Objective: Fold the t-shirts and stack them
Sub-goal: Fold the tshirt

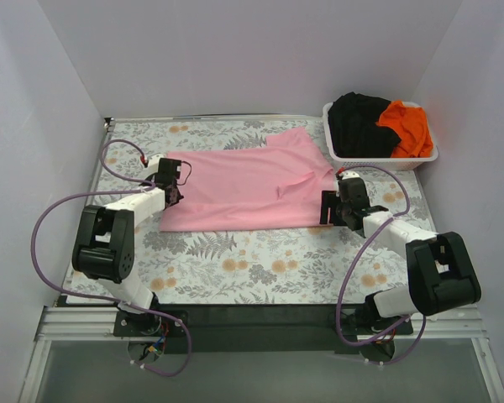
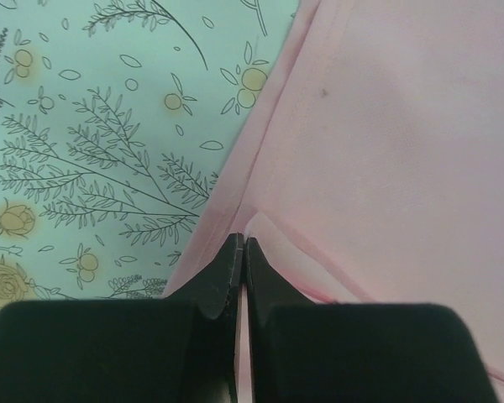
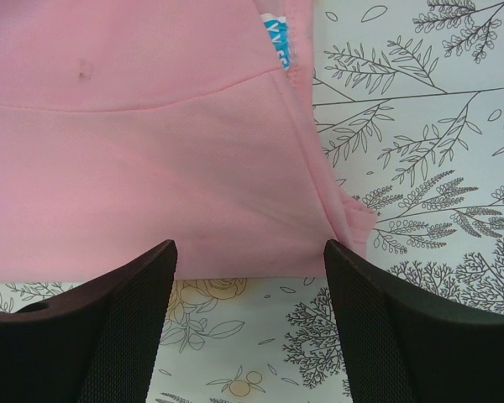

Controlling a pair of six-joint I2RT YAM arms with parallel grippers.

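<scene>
Nearest me, the left gripper (image 2: 239, 245) was clenched at the left edge of the pink shirt (image 1: 252, 189), seemingly nipping its hem, though the cloth between the tips was hard to make out. The right gripper (image 3: 250, 248) stood spread, straddling the shirt's near right corner. The shirt lay flat on the table (image 1: 260, 264). Beyond, a basket (image 1: 378, 159) held a black shirt (image 1: 357, 122) and an orange shirt (image 1: 408, 126).

pink t-shirt (image 1: 252, 189) is showing soft matt cloth ahead of the right gripper (image 3: 250, 248) | its fingers (image 3: 126, 336) are showing black, finely grained matt plastic | table cover (image 3: 420, 126) beside them is looking smooth, printed
</scene>
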